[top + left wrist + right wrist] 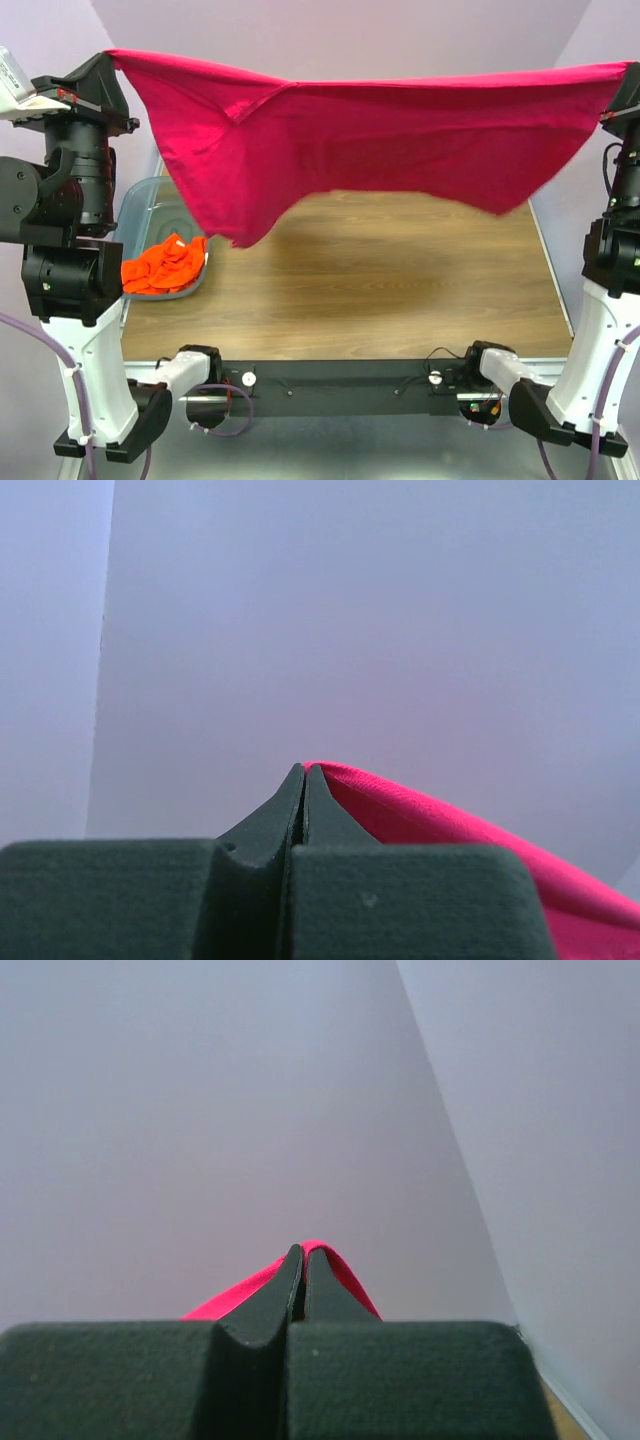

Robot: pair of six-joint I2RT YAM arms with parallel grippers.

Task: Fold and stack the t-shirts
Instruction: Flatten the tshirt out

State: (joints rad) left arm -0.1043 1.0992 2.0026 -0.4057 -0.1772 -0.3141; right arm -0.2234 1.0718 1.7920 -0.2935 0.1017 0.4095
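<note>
The magenta-pink t-shirt (380, 140) hangs stretched in the air across the whole table, held at its two upper corners. My left gripper (112, 56) is shut on its left corner, high at the upper left. My right gripper (630, 70) is shut on its right corner, high at the upper right. The pink cloth (440, 825) shows pinched at the left fingertips (303, 772), and the pink cloth (250, 1288) wraps over the right fingertips (304, 1252). The orange t-shirt (165, 265) lies crumpled in the bin.
The translucent blue-grey bin (140, 205) stands at the table's left edge, beside the left arm. The wooden table (400, 290) lies below the hanging shirt. Pale walls enclose the back and sides.
</note>
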